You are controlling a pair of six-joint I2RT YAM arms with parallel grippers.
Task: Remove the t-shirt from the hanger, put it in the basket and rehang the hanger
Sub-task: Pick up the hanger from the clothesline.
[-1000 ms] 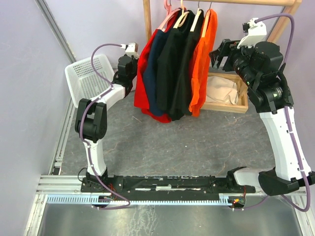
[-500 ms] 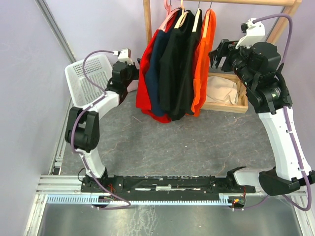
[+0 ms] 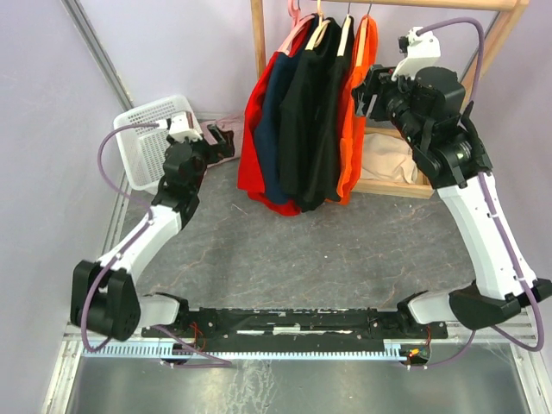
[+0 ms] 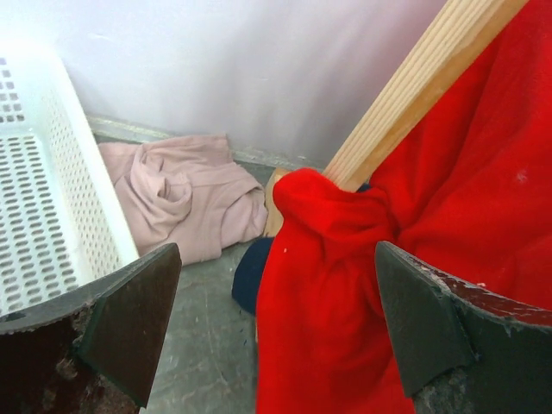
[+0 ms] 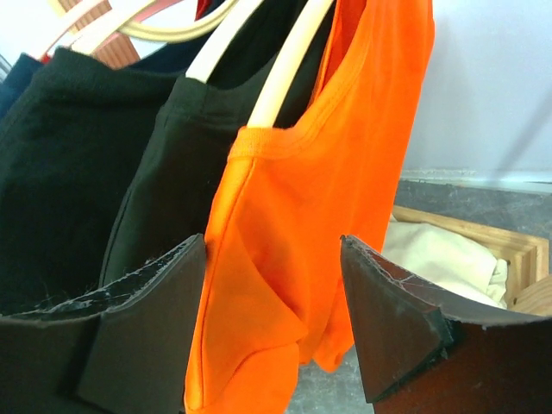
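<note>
Several t-shirts hang on hangers from a wooden rack: red (image 3: pixel 251 138), navy (image 3: pixel 267 112), two black (image 3: pixel 304 112), and orange (image 3: pixel 355 112) at the right. My right gripper (image 3: pixel 366 90) is open beside the orange shirt's shoulder; in the right wrist view the orange shirt (image 5: pixel 302 224) and its pale hanger (image 5: pixel 280 82) lie between the open fingers. My left gripper (image 3: pixel 226 142) is open just left of the red shirt, with nothing between its fingers.
A white perforated basket (image 3: pixel 151 138) stands at the left, with a pink cloth (image 4: pixel 185 194) on the floor to the right of it. The wooden rack post (image 4: pixel 405 95) rises beside the red shirt. A wooden tray holds cream cloth (image 3: pixel 388 159) at the right.
My left arm has risen and pulled back to the left of the red shirt. My right gripper has moved left, closer to the orange shirt's shoulder.
</note>
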